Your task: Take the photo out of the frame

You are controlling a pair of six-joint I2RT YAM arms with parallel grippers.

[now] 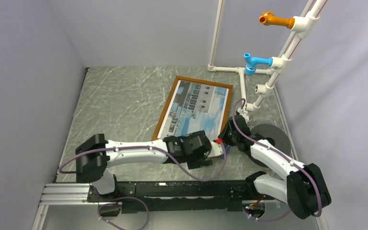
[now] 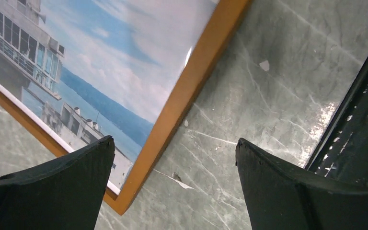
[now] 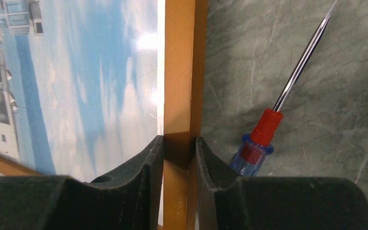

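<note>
The frame point(image 1: 226, 106) of reddish-brown wood lies on the table's middle, with the photo point(image 1: 196, 108) of a grey-white building under blue sky inside it. My right gripper point(image 1: 226, 135) is shut on the frame's right side rail point(image 3: 178, 86) near its near corner. In the right wrist view the jaws pinch the rail from both sides and the photo point(image 3: 86, 81) lies to the left. My left gripper point(image 1: 202, 160) is open just in front of the frame's near edge. In the left wrist view the frame's corner point(image 2: 124, 201) and the photo point(image 2: 105, 62) sit above its left finger point(image 2: 62, 187).
A screwdriver point(image 3: 268, 129) with a red and blue handle lies right of the frame rail, also visible by my right gripper point(image 1: 217, 142). A dark round disc point(image 1: 270, 135) lies at the right. White pipe stand point(image 1: 273, 62) with blue and orange fittings stands at the back right.
</note>
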